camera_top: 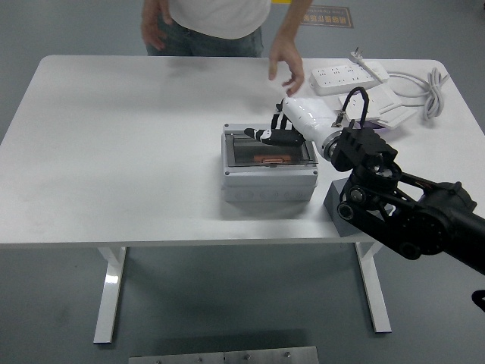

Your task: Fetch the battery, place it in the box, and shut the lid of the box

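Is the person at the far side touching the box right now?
No, the person's hand is raised clear of the grey box; only the robot's right hand is moving over it.

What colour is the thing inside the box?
Orange, seen through the box lid in the head view: the battery.

- I can see a sign [327, 16] on the floor beyond the far edge of the surface [114, 152]; its print is too small for me to read.
- I find no other legible text.
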{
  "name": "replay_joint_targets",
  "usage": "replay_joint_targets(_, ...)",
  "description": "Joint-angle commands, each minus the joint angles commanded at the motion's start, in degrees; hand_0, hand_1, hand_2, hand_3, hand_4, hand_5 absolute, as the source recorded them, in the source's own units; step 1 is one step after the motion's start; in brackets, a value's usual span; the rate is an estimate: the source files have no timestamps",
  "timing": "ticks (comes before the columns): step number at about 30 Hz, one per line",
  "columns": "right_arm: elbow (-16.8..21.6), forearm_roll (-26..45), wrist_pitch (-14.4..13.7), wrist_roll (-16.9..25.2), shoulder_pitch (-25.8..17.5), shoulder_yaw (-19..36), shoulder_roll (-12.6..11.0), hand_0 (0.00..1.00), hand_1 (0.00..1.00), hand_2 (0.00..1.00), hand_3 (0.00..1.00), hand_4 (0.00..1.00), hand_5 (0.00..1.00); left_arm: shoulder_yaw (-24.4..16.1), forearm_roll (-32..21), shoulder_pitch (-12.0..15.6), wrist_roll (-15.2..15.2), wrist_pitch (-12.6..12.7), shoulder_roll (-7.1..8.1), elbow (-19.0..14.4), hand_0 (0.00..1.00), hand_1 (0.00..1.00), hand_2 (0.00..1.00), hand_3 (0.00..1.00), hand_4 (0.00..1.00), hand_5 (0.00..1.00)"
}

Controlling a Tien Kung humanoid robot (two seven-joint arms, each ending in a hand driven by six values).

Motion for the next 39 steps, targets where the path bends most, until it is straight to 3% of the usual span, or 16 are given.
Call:
replay_joint_targets(4,2.17,1.44,1.43,1.95,-3.6,5.47,-1.35,0.364,0.383,0.432,0.498,0.926,0.976,0.18,-0.41,0.36,0.09,0.0,-0.14,-0.02,0.586,0.69,0.597,0.576,0.569,0.002)
replay_joint_targets(8,2.97,6.4,1.98,7.13,-7.98,12.26,-2.25,0.364,0.383,0.432,0.498,0.926,0.976,0.31,-0.75,0.73,0.1,0.05,-0.31,-0.02,0.586,0.69,0.597,0.576,0.569,0.002)
replay_joint_targets(9,2.86,7.87,0.97,8.88,-9.13,14.1,-2.47,0.257,0.318,0.388,0.464,0.929,0.973,0.36,-0.86,0.8,0.08,0.08,-0.36,-0.01,0.586,0.69,0.597,0.576,0.569,0.002)
replay_joint_targets(14,1.56,17.4,-5.96,19.36,-14.18,22.06,-3.08,0.257,0.318,0.388,0.464,0.929,0.973,0.51,-1.22,1.06,0.08,0.2,-0.57,-0.01,0.586,0.69,0.597,0.576,0.569,0.002)
replay_joint_targets(15,1.29,19.47,-7.28,21.42,-14.9,23.31,-3.03,0.237,0.311,0.38,0.453,0.905,0.893,0.51,-1.23,1.09,0.09,0.2,-0.61,-0.02,0.586,0.69,0.597,0.576,0.568,0.002)
replay_joint_targets(20,0.09,30.32,-13.66,32.25,-18.08,28.36,-2.07,0.237,0.311,0.38,0.453,0.905,0.893,0.45,-1.27,1.11,-0.05,0.26,-0.88,0.04,0.586,0.69,0.597,0.576,0.568,0.002)
replay_joint_targets(21,0.09,32.57,-15.02,34.48,-18.7,28.93,-1.78,0.393,0.362,0.417,0.485,0.86,0.729,0.42,-1.29,1.1,-0.13,0.28,-0.97,0.07,0.586,0.69,0.597,0.577,0.569,0.002)
replay_joint_targets(24,0.33,39.05,-16.8,40.13,-19.92,29.87,-1.18,0.393,0.362,0.417,0.485,0.86,0.729,0.43,-1.29,1.17,-0.44,0.25,-1.13,0.22,0.586,0.69,0.597,0.577,0.569,0.002)
replay_joint_targets(26,0.55,43.09,-16.35,43.28,-20.82,30.72,-0.78,0.393,0.362,0.417,0.485,0.86,0.729,0.34,-1.17,1.29,-0.53,0.17,-1.2,0.28,0.586,0.69,0.597,0.577,0.569,0.002)
replay_joint_targets(27,0.62,44.25,-16.08,44.14,-21.12,31.04,-0.67,0.434,0.413,0.455,0.514,0.831,0.576,0.28,-1.13,1.35,-0.55,0.17,-1.21,0.3,0.587,0.69,0.597,0.576,0.569,0.002)
replay_joint_targets(32,1.13,49.34,-13.88,45.07,-23.41,33.53,-0.41,0.434,0.413,0.455,0.514,0.831,0.576,0.07,-1.11,1.75,-0.61,0.23,-1.37,0.35,0.587,0.69,0.597,0.576,0.569,0.002)
replay_joint_targets(33,1.2,49.75,-13.43,44.87,-23.89,34.01,-0.51,0.542,0.537,0.574,0.612,0.772,0.346,0.07,-1.15,1.84,-0.62,0.25,-1.44,0.36,0.587,0.69,0.598,0.577,0.571,0.002)
replay_joint_targets(38,1.25,49.42,-11.32,43.11,-25.46,36.02,-1.3,0.542,0.537,0.574,0.612,0.772,0.346,0.16,-1.5,2.12,-0.59,0.34,-1.87,0.36,0.587,0.69,0.598,0.577,0.571,0.002)
replay_joint_targets(39,1.24,49.23,-11.19,42.89,-25.57,36.26,-1.43,0.756,0.747,0.781,0.789,0.793,0.246,0.19,-1.58,2.13,-0.61,0.35,-1.94,0.37,0.587,0.69,0.597,0.578,0.571,0.002)
